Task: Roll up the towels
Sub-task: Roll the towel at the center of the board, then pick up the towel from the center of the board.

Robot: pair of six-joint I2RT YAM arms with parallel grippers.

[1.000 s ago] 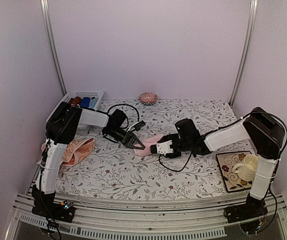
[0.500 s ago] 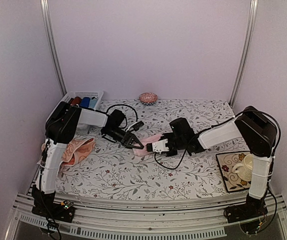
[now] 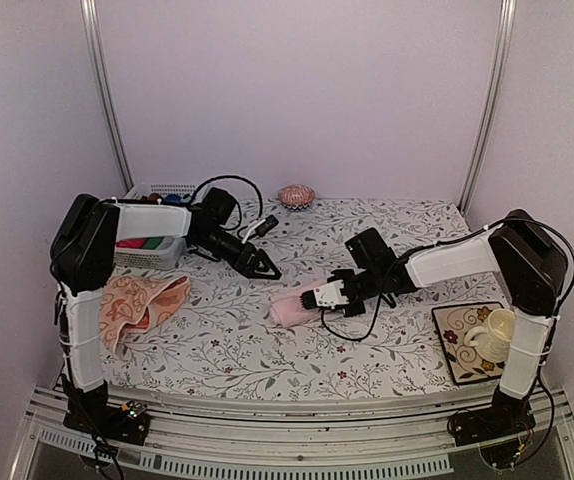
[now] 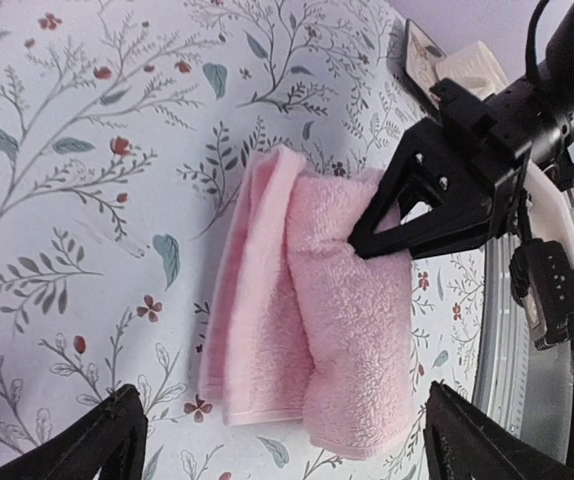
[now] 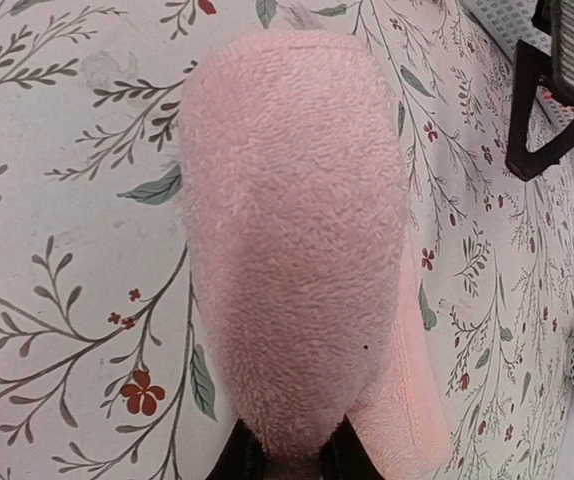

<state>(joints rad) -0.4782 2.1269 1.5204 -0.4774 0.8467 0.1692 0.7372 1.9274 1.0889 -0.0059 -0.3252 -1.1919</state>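
Top view, centre of the table as the dial.

- 4 o'clock, near edge: square floral tray (image 3: 451,322) with a cream cup (image 3: 495,335) standing on it.
- 8 o'clock, near left edge: peach towel (image 3: 143,300), cream swirl pattern, lying loose and rumpled on the flowered table (image 3: 237,350), not rolled. Nothing touches it.
- Centre, a shade toward 5 o'clock: pink towel (image 3: 293,308), partly rolled. A thick roll sits on top, with a flat folded layer sticking out beside it.
- Right gripper (image 3: 319,297) reaches in from 3 o'clock. Its jaws are drawn close and pinch one end of the pink roll. In the right wrist view the dark fingers (image 5: 242,462) nip the roll's near end.
- Left gripper (image 3: 265,268) sits just past the pink towel toward 11 o'clock, apart from it. Jaws spread wide and holding nothing. In the left wrist view its tips sit at the two lower corners with the towel between and beyond them.
- 10 o'clock, far left: white basket (image 3: 153,256) with small coloured cloths inside.
- 12 o'clock, by the back wall: small patterned bowl (image 3: 296,194).
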